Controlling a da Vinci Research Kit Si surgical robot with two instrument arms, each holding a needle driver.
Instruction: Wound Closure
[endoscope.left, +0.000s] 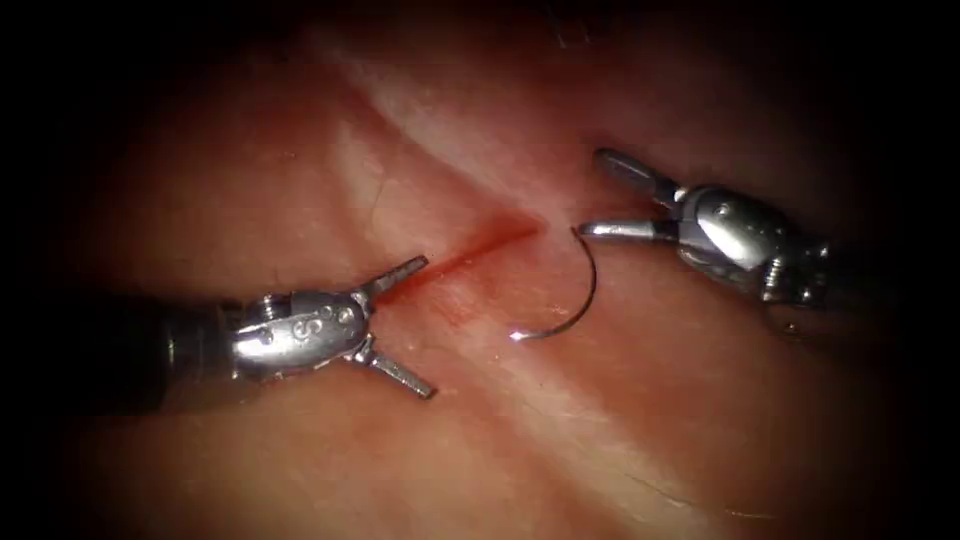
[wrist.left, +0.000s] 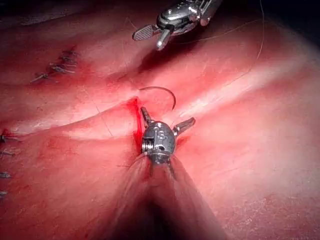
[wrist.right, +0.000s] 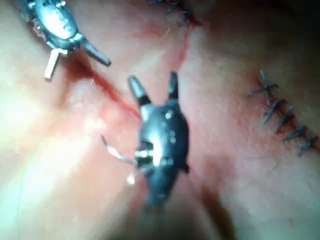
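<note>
Nearby, needle (endoscope.left: 572, 300) free beside cut (endoscope.left: 480, 250)

Tissue (endoscope.left: 300, 150): spans the frame. Cut (endoscope.left: 480, 250): centre, running diagonally. Needle (endoscope.left: 580, 295): lies free on the tissue, right of the cut, centre-right. Left pincer (endoscope.left: 412, 325): lower left, jaws spread, holding nothing, upper jaw at the cut. Right pincer (endoscope.left: 595, 195): upper right, jaws spread, holding nothing, just above the needle.
</note>
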